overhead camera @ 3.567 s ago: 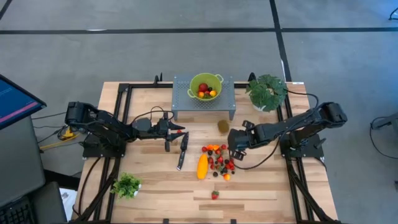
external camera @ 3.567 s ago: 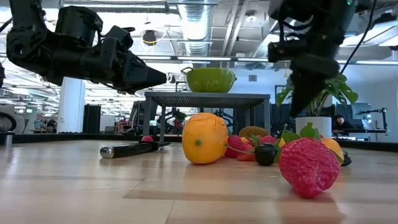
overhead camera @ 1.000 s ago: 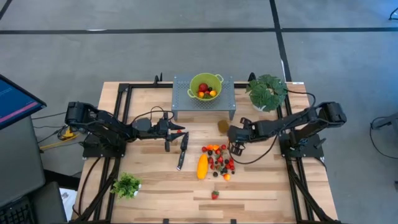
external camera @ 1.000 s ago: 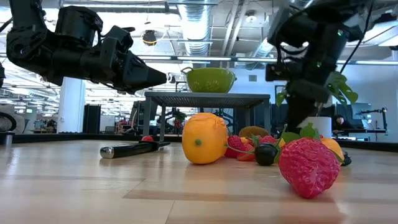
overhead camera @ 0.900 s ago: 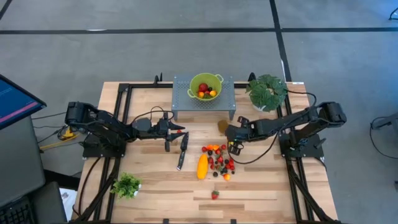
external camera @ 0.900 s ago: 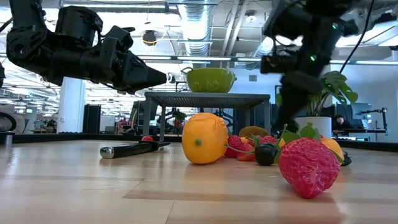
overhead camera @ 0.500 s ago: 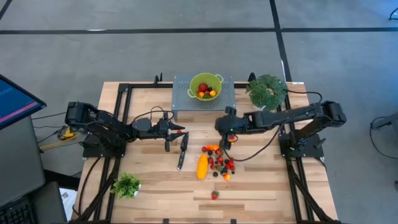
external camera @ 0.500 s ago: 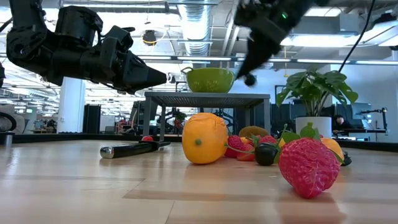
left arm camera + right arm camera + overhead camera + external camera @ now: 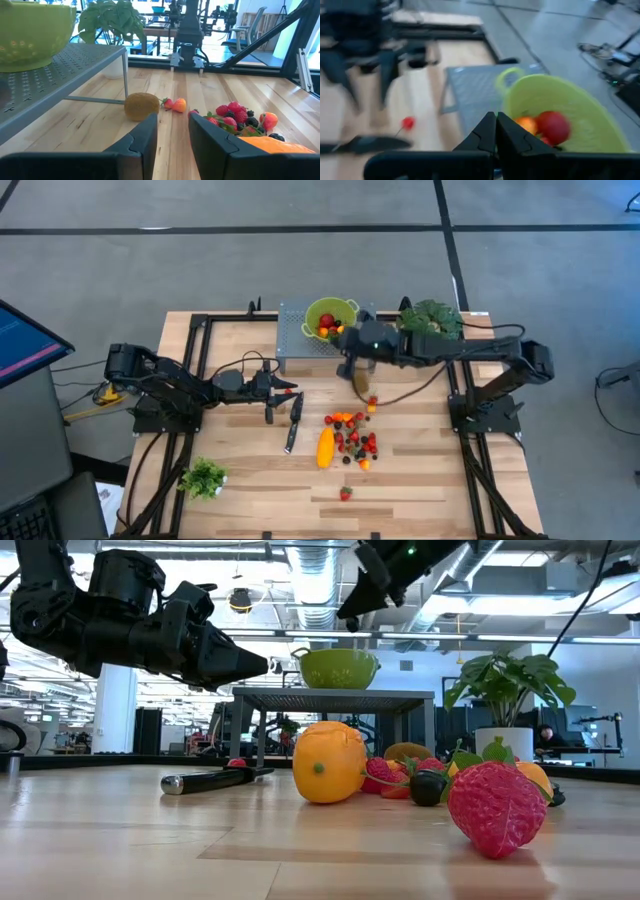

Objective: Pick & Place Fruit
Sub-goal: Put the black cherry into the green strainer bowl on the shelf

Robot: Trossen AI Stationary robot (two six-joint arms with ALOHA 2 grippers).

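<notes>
Since half a second ago, when it was over the table between stand and pile, the right gripper (image 9: 342, 338) has swung up to the rim of the green bowl (image 9: 312, 308) on the grey stand (image 9: 290, 350).

- Right gripper: fingers pressed together. I cannot tell whether a small piece is pinched between them. I judge this the drop-off leg of one carry.
- Left gripper (image 9: 172, 120): unmoved, hovering near the knife (image 9: 293, 420), fingers a narrow gap apart, nothing between them.
- Bowl: red and orange pieces already inside.
- Fruit pile (image 9: 352, 435): on the table in front of the stand, with the long yellow fruit (image 9: 325, 447) beside it.
- Kiwi (image 9: 141, 106): by the stand's leg.
- Strawberry (image 9: 345, 493): alone at the near edge.

Most of the fruit is unmoved, so I judge many trips remain.
</notes>
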